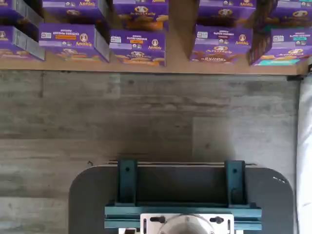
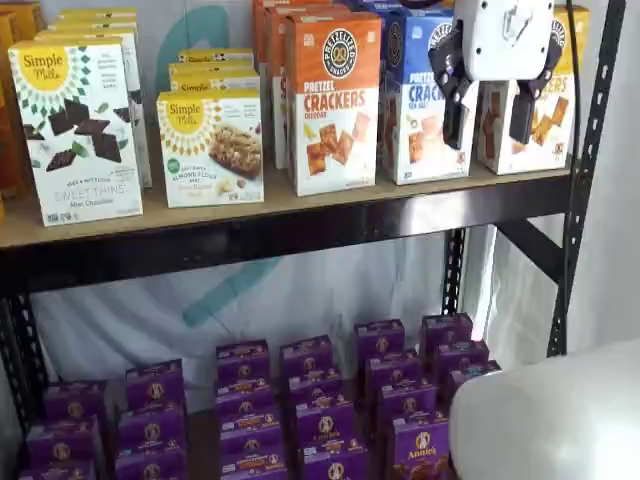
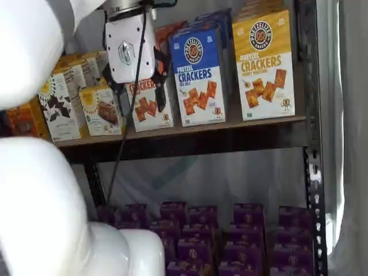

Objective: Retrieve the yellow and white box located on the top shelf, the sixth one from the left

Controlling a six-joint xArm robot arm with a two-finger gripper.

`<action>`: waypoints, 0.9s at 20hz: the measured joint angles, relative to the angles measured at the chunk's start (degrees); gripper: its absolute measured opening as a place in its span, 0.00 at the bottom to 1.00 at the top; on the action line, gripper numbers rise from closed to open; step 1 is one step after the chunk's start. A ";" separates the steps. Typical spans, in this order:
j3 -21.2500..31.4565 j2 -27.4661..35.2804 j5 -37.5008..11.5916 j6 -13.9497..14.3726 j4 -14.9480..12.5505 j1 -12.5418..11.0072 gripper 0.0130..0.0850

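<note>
A white gripper (image 2: 490, 115) with two black fingers hangs in front of the top shelf (image 2: 300, 215), its fingers spread with a clear gap and nothing between them. Behind it in a shelf view stands the yellow and white box (image 3: 264, 66) — upright at the shelf's far right end, just beside a blue-topped crackers box (image 3: 198, 77). An orange-topped crackers box (image 2: 333, 100) stands further left. The wrist view shows purple boxes (image 1: 136, 46) on a lower board — and grey plank flooring (image 1: 146, 117).
</note>
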 joint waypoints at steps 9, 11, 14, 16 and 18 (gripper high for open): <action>-0.18 0.45 0.82 -3.69 6.86 -6.62 1.00; -0.39 0.68 0.47 -4.35 6.51 -7.11 1.00; -1.01 1.35 -0.88 -5.98 4.98 -7.98 1.00; -1.60 2.09 -2.11 -7.25 3.82 -8.71 1.00; -2.49 3.24 -3.91 -8.88 2.53 -9.77 1.00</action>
